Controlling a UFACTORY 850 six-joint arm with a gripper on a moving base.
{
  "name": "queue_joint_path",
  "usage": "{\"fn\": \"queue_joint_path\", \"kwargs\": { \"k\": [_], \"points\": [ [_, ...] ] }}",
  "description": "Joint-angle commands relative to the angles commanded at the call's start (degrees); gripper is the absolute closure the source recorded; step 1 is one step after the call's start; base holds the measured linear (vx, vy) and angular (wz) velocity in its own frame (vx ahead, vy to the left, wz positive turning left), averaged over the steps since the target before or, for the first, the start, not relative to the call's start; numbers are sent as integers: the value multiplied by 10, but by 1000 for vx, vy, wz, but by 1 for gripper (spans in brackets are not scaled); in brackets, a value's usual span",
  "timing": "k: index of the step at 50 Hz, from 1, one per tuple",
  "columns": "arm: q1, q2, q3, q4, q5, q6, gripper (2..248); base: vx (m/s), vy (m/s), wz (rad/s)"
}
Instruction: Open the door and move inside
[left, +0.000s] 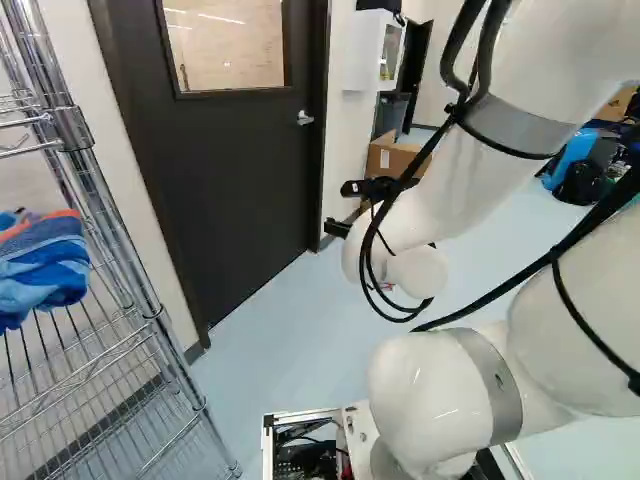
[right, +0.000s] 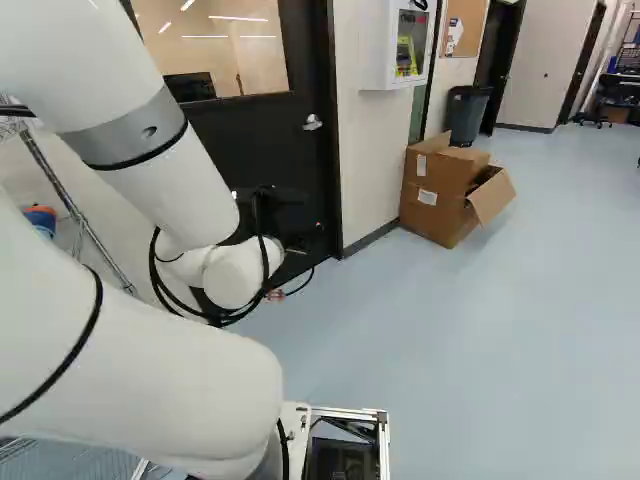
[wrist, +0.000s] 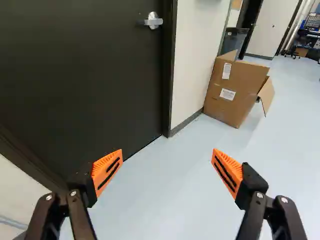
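Pale floor (right: 450, 340) runs to the foot of the dark door (left: 220, 150), with a cardboard box (right: 434, 190) beyond its handle side. The door looks shut, so both opening it and moving inside seem left to do. Its lever handle (wrist: 153, 22) is untouched; the pincer (wrist: 167, 153), fingers wide apart and empty, hangs before the door, lower than the lever.

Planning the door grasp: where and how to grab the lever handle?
Likely best: the bar of the lever handle, straight in toward the door, the gripper closing from above and below. The bar runs roughly level and stands off the door.
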Motion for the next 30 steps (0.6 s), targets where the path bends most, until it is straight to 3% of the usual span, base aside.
{"fn": "queue_joint_path", "kwargs": {
  "k": [30],
  "points": [
    [0,0,0,0,0,0,3,53,-1,-3]
  ]
}}
